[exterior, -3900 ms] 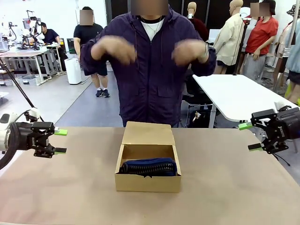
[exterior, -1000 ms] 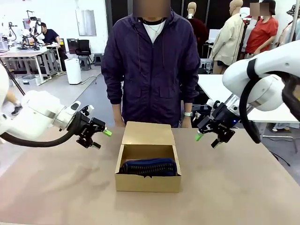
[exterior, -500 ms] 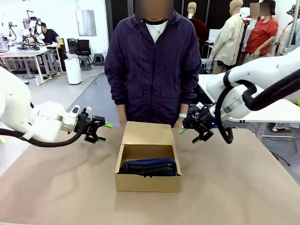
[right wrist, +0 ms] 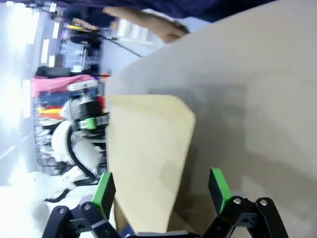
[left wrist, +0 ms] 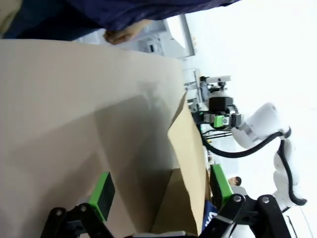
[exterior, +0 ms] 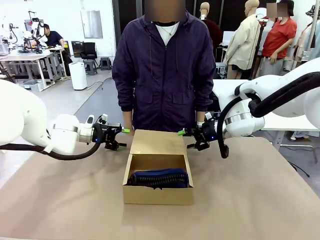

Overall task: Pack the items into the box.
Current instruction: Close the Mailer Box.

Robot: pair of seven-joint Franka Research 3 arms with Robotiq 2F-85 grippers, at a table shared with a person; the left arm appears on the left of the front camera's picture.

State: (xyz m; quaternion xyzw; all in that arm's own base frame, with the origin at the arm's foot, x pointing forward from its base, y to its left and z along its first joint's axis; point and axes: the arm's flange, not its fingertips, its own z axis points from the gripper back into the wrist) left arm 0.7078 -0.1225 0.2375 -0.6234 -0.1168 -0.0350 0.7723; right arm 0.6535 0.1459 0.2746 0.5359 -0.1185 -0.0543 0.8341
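The brown cardboard box [exterior: 158, 194] stands mid-table, its flap lid [exterior: 157, 142] raised at the far side. The navy pouch [exterior: 159, 177] lies inside it. The utility knife and the black stapler-like object are hidden or out of view. My left gripper [exterior: 121, 137] is open at the flap's left edge. In the left wrist view the flap [left wrist: 190, 148] stands between the green pads [left wrist: 102, 195] of the left gripper [left wrist: 161, 191]. My right gripper [exterior: 185, 140] is open at the flap's right edge. The right wrist view has the flap [right wrist: 143, 158] between the right gripper's [right wrist: 162, 188] pads [right wrist: 219, 184].
A person in a dark purple jacket [exterior: 162, 65] stands just behind the box, hands low at the table's [exterior: 250, 200] far edge. One hand [right wrist: 168, 32] shows beyond the flap. The tabletop has free room to either side of the box.
Both arms have swung inward from the table's sides to the flap's two side edges. The person's raised hands have dropped to the far edge. The box and pouch have not moved.
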